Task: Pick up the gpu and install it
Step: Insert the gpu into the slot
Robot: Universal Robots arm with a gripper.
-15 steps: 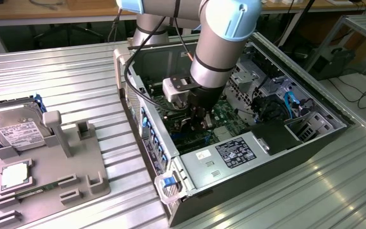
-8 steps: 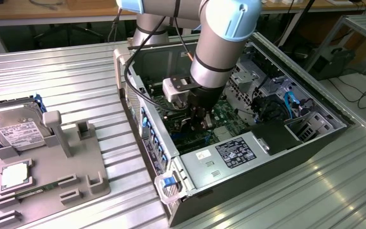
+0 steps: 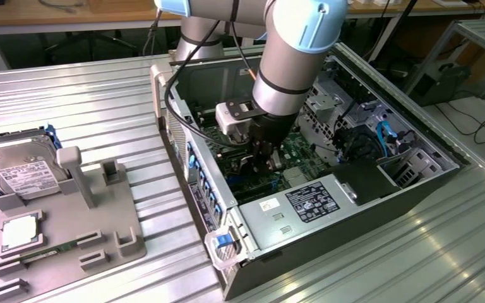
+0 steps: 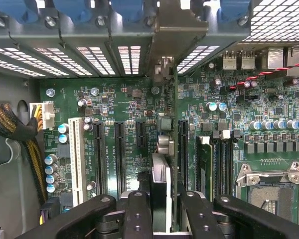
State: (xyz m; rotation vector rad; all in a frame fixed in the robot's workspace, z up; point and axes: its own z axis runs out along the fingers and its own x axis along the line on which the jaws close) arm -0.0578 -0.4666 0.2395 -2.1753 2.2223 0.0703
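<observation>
The robot arm (image 3: 289, 57) reaches down into an open computer case (image 3: 327, 189) that lies on its side on a ribbed metal table (image 3: 74, 113). The hand (image 3: 259, 148) is deep inside the case, just above the green motherboard (image 3: 297, 154).

In the wrist view the hand (image 4: 162, 214) is clamped on the gpu (image 4: 162, 169): its 2 black fingers (image 4: 137, 214) press on either side of the thin card, which is seen edge-on and stands upright over the motherboard (image 4: 114, 99). The card's silver-beige metal bracket (image 4: 177, 30) runs up against the back wall of the case, among the vented slot covers (image 4: 94, 55) and under the row of blue retention clips (image 4: 124, 7). The card lies in line with the black expansion slots (image 4: 119, 154), between them and a further long black slot (image 4: 183, 149); whether its edge is fully seated I cannot tell. A white slot (image 4: 75, 159) sits beside the black ones, an empty CPU socket (image 4: 271, 186) lies off to the other side, and a braided cable bundle (image 4: 20, 134) hangs at the case wall.

On the exterior view's left, well apart from the case, a grey fixture tray (image 3: 91, 227) rests on the table. A silver hard drive (image 3: 19, 167) with a white label leans in it, and a processor (image 3: 19, 230) lies flat nearby.
</observation>
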